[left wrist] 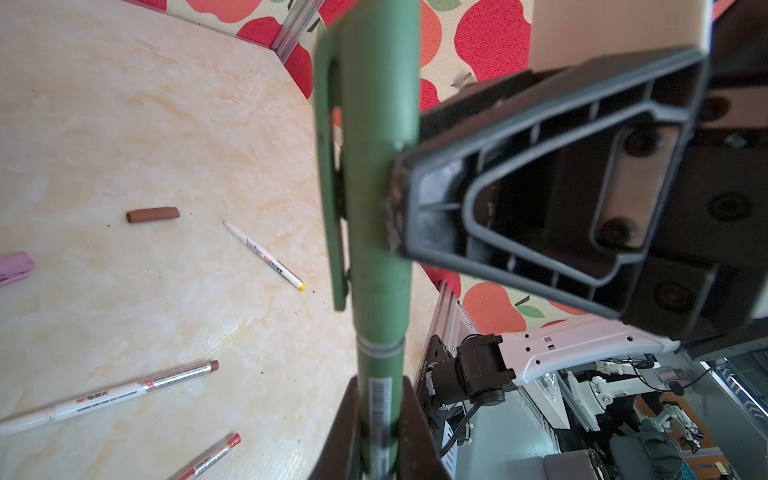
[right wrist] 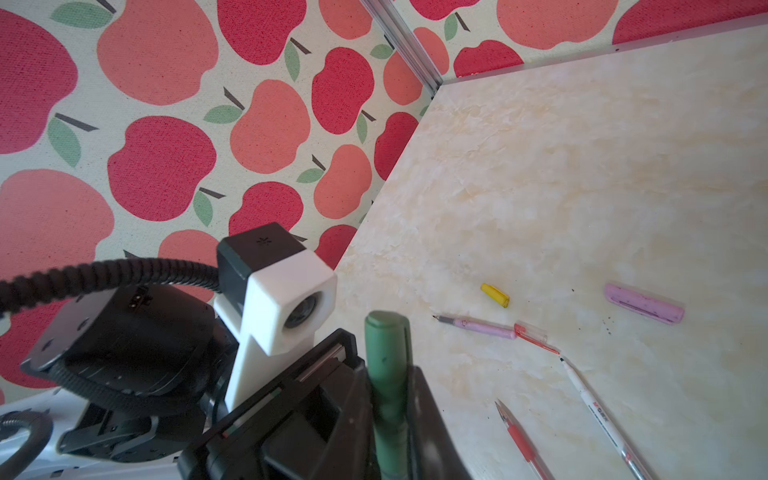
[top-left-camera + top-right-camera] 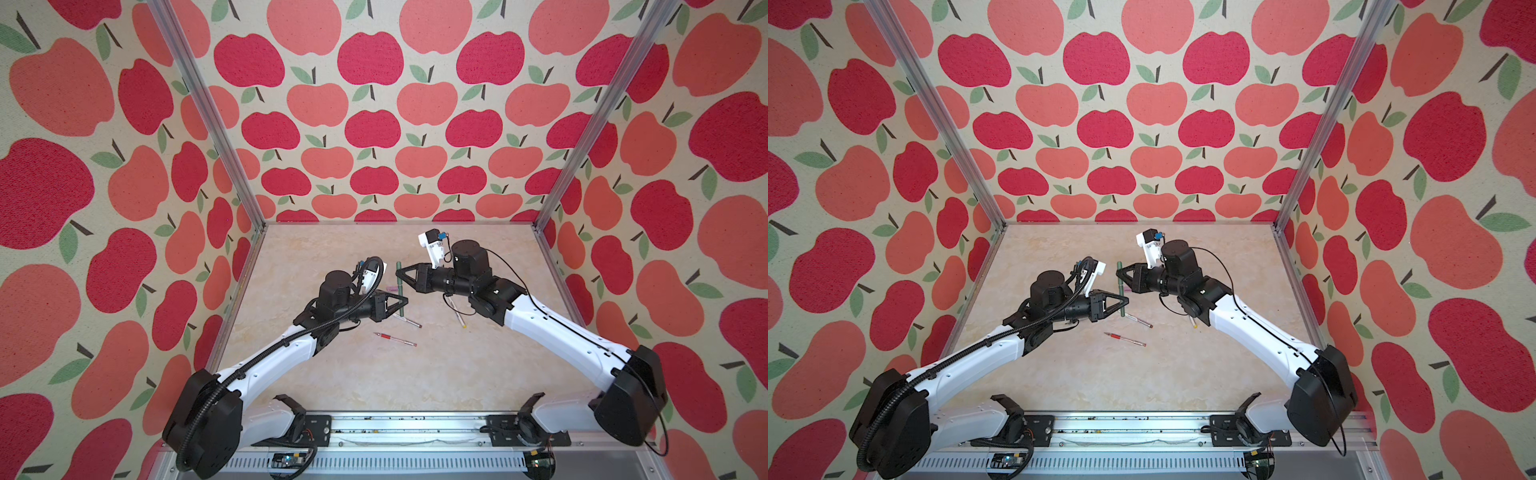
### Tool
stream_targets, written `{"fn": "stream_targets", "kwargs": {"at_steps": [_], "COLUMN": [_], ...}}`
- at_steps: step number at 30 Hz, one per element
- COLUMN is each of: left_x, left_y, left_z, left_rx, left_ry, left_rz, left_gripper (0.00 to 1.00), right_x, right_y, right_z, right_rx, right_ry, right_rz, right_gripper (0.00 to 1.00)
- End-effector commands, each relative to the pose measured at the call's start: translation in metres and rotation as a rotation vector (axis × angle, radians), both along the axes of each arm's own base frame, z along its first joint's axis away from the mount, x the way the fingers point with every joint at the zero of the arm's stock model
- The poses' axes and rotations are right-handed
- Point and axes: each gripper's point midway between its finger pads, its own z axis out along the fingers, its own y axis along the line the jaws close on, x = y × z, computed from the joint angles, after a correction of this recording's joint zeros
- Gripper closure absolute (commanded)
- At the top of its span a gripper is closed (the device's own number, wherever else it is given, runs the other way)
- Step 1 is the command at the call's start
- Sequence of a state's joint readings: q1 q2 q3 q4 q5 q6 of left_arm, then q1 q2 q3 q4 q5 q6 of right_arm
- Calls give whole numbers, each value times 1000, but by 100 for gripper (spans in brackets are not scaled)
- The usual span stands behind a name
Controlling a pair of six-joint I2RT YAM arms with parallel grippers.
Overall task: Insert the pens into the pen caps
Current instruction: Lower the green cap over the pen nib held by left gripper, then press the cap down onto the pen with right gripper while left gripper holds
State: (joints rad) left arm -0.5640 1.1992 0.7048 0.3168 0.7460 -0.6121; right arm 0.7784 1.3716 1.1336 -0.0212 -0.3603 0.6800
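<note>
Well, one pen looks about done. The dark green pen [image 3: 400,293] is up in the air over the tabletop [image 3: 374,382], between the two arms. The left fingers [image 1: 345,440] are squeezed tight on its body. The right fingers [image 2: 428,424] are squeezed tight on the green cap [image 1: 374,124], which seems pushed on.

Four are left, I think. The red pen [image 3: 395,340], pink pen [image 2: 478,326], white-and-brown pen [image 1: 108,395] and white-and-yellow pen [image 1: 266,257] lie bare on the tabletop. The yellow cap [image 2: 494,295], red cap [image 2: 530,331], lilac cap [image 2: 643,304] and brown cap [image 1: 153,215] lie loose too.
</note>
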Motion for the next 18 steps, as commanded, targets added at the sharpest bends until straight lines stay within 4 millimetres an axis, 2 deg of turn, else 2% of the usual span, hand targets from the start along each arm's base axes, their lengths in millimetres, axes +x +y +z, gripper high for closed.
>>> {"fn": "stream_targets", "kwargs": {"at_steps": [1, 4, 8, 14, 16, 18], "left_x": [13, 13, 10, -1, -2, -5], "left_y": [9, 14, 17, 23, 26, 32], "left_z": [26, 33, 38, 20, 12, 13], "left_rx": [-20, -9, 15, 104, 141, 179], "left_ry": [-108, -142, -182, -175, -169, -192], "left_rz": [55, 60, 45, 10, 19, 43], "left_gripper": [100, 100, 100, 100, 100, 100], "right_x": [-31, -31, -31, -32, -33, -32], "right_y": [7, 5, 2, -11, -16, -23], "right_z": [-7, -10, -5, 29, 38, 45], "right_rx": [0, -11, -15, -37, -55, -73], "right_ry": [52, 62, 45, -66, -101, -131], "right_rz": [113, 106, 97, 79, 69, 48], "right_gripper": [83, 81, 75, 56, 55, 53]}}
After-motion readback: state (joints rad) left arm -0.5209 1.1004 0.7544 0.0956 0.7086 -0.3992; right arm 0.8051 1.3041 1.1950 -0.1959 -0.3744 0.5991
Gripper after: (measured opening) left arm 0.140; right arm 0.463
